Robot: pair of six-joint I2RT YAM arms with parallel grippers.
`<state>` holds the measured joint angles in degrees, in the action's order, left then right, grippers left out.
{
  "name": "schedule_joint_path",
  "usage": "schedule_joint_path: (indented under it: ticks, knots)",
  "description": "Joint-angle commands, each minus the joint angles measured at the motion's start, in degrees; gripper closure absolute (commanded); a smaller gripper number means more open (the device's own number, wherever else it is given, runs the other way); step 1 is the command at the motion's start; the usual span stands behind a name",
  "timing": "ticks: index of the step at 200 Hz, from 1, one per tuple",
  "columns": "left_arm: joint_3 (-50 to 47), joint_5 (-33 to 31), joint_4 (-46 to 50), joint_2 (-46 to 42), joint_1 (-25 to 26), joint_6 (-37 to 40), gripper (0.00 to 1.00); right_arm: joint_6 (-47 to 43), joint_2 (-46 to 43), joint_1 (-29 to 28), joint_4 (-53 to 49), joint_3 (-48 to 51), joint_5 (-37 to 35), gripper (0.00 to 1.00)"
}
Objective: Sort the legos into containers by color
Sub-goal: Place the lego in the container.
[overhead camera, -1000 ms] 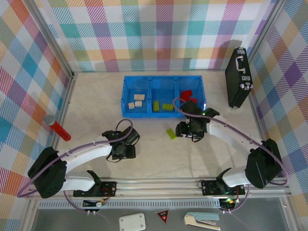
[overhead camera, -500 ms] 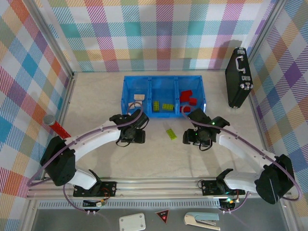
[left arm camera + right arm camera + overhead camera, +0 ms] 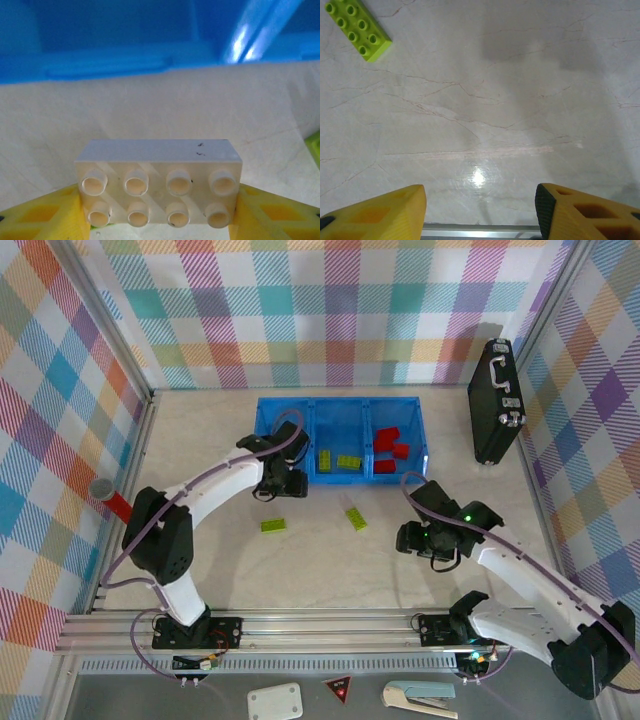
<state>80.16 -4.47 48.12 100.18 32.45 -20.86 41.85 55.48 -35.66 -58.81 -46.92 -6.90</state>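
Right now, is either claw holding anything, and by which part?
Left claw holds a cream brick, pinched at its two short ends. Right claw is open and holds nothing.

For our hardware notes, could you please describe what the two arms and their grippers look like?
The left arm and right arm have white shells, black joints and a trailing purple cable each. Both grippers' fingers are yellow, with recessed pockets.
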Motion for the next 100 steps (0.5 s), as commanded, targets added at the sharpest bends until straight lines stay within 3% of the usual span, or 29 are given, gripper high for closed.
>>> schedule_joint_path:
  ticks: [1, 100]
  knots:
    - [4.2, 2.7, 1.8, 2.9, -2.5, 3.3, 0.38, 2.1, -1.4, -0.4, -2.7, 0.7, -1.1, 0.39]
    - [24.9, 4.5, 2.4, 18.6, -10.9, 7.7, 0.39, 2.2, -1.8, -0.3, -3.5, 0.2, -2.0, 0.39]
